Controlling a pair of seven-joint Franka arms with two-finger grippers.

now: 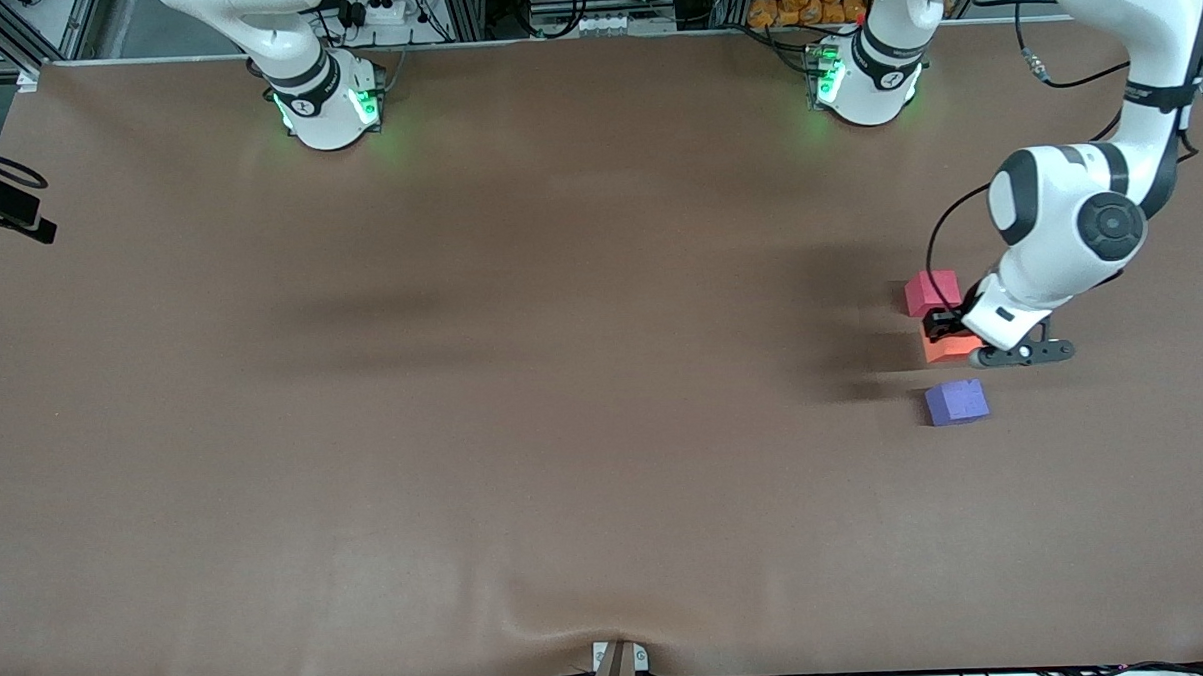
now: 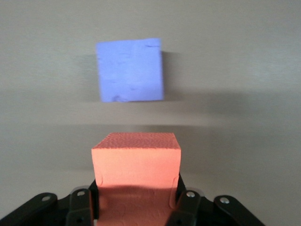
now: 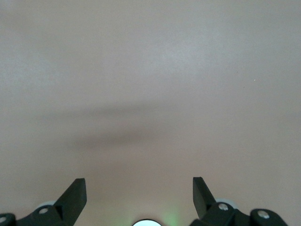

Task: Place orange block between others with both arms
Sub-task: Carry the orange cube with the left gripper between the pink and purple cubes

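Note:
My left gripper (image 1: 947, 332) is shut on the orange block (image 1: 952, 348), its fingers (image 2: 184, 200) pressing two opposite faces. The block hangs low over the gap between the red-pink cube (image 1: 931, 291) and the purple-blue cube (image 1: 956, 402), near the left arm's end of the table. It is clear of the cloth. The left wrist view shows the orange block (image 2: 136, 157) in my left gripper (image 2: 136, 200) with the purple-blue cube (image 2: 130, 69) a short gap away; the red-pink cube is hidden there. My right gripper (image 3: 138, 190) stands open over bare cloth, at the left edge of the front view.
The brown table cloth (image 1: 523, 381) runs wide toward the right arm's end. My black right gripper shows at that end's edge. A small bracket (image 1: 618, 663) is at the table edge nearest the front camera. Both arm bases (image 1: 328, 102) glow green.

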